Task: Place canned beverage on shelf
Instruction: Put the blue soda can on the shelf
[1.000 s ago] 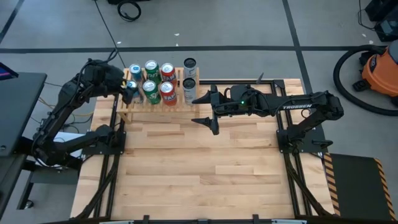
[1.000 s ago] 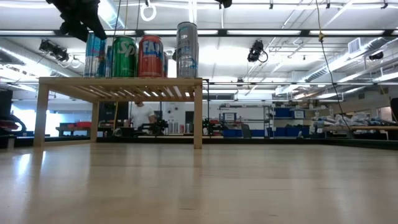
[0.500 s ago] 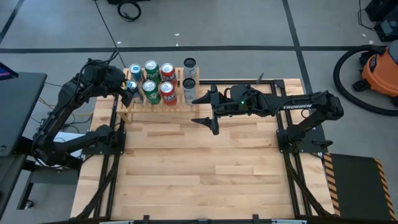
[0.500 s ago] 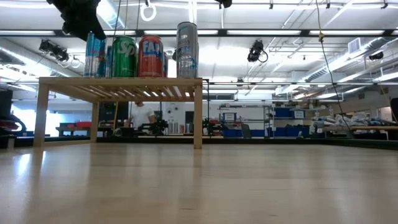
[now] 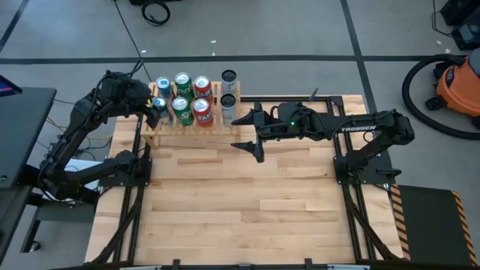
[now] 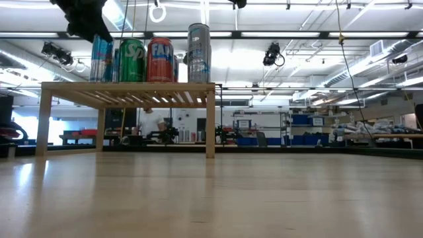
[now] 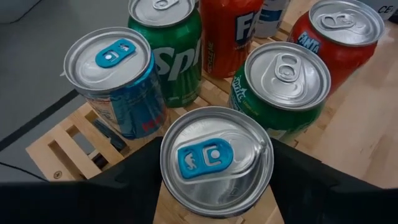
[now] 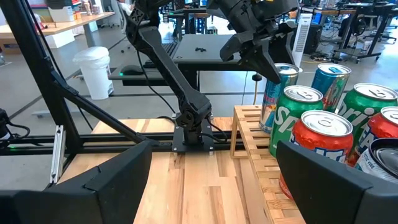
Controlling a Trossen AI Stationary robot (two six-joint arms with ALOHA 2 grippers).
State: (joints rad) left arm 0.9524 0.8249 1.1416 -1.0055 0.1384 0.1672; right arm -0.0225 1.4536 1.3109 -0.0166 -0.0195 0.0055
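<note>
your left gripper (image 5: 154,110) sat at the shelf's (image 6: 129,88) left end, and in its wrist view the fingers (image 7: 134,168) flanked a blue-tabbed can (image 7: 216,160), one on each side at its rim. the can stood upright on the slats, its long axis vertical, directly between the jaws; i read them as closed on it, though the contact itself was hidden below the lid. just beyond it stood another blue can (image 7: 118,87), two green cans (image 7: 283,84) and two red ones. a silver can (image 6: 198,51) stood near the shelf's right end. your right gripper (image 5: 253,136) hung open beside that end, farther from the blue can, holding nothing.
</note>
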